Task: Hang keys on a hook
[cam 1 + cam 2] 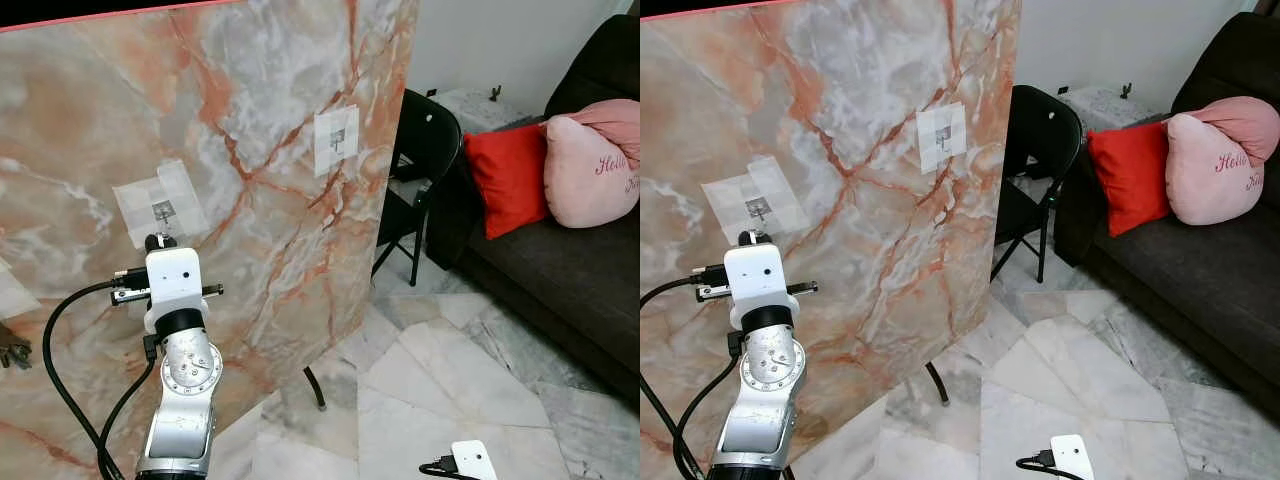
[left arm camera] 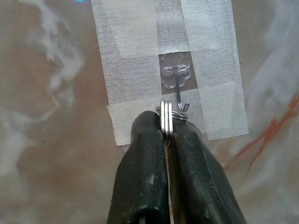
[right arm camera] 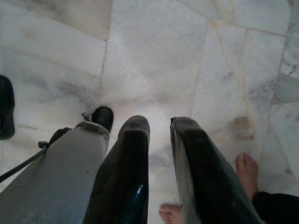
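A red cushion [image 1: 508, 177] and pink pillow [image 1: 590, 165] lie on the dark sofa [image 1: 560, 275].

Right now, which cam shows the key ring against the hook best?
Left wrist view: the key ring is pinched between the left gripper fingers, right at the wire hook taped to the marble panel. Both eye views show the taped patch, with the arm's wrist in front of the ring.

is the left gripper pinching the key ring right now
Yes, in the left wrist view the left gripper has its two black fingers closed on the metal key ring, right at the tip of the taped wire hook.
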Controlling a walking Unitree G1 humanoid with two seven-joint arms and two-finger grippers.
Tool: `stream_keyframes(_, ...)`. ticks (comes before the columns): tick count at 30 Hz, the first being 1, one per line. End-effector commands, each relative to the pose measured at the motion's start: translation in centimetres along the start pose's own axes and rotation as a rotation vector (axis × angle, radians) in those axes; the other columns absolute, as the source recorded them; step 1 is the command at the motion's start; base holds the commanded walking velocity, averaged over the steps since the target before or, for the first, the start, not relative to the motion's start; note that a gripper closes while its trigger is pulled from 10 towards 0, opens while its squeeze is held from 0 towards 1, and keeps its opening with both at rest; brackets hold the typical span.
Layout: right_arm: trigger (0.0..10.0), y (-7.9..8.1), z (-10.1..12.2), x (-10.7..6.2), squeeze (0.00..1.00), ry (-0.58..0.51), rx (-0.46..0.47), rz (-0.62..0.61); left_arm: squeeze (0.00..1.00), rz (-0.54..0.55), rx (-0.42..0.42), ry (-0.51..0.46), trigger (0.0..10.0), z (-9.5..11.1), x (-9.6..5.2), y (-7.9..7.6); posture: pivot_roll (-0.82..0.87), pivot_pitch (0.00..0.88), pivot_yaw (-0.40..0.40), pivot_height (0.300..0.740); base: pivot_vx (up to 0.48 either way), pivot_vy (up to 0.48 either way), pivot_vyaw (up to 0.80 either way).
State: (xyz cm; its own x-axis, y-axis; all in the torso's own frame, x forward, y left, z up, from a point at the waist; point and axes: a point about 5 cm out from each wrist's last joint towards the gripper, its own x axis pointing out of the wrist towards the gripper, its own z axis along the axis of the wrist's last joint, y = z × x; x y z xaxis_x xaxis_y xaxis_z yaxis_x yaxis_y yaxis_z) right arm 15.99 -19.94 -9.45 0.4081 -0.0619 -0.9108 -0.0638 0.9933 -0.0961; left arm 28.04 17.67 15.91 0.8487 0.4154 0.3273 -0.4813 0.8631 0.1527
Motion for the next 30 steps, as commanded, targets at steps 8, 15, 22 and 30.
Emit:
stream_keyframes(8,10.0,-0.08,0.27,0.00,0.00,-0.014,0.011,-0.004,0.00,-0.012,-0.023,-0.030,10.0,1.04,0.16,-0.37,0.09,0.000,-0.067,0.740,0.000,0.000,0.00)
stream_keyframes(15,10.0,-0.07,0.26,0.00,0.00,-0.013,0.011,-0.004,0.00,-0.013,-0.026,-0.037,10.0,1.19,0.24,-0.46,0.08,0.000,-0.064,0.740,0.000,0.000,0.00)
stream_keyframes(22,10.0,-0.05,0.24,0.00,0.00,-0.013,0.011,-0.004,0.00,-0.018,-0.033,-0.038,10.0,1.28,0.29,-0.71,0.08,0.000,-0.063,0.740,0.000,0.000,0.00)
stream_keyframes(30,10.0,-0.05,0.22,0.00,0.00,-0.013,0.012,-0.003,0.00,-0.021,-0.036,-0.031,10.0,1.17,0.29,-0.91,0.08,0.000,-0.063,0.740,0.000,0.000,0.00)
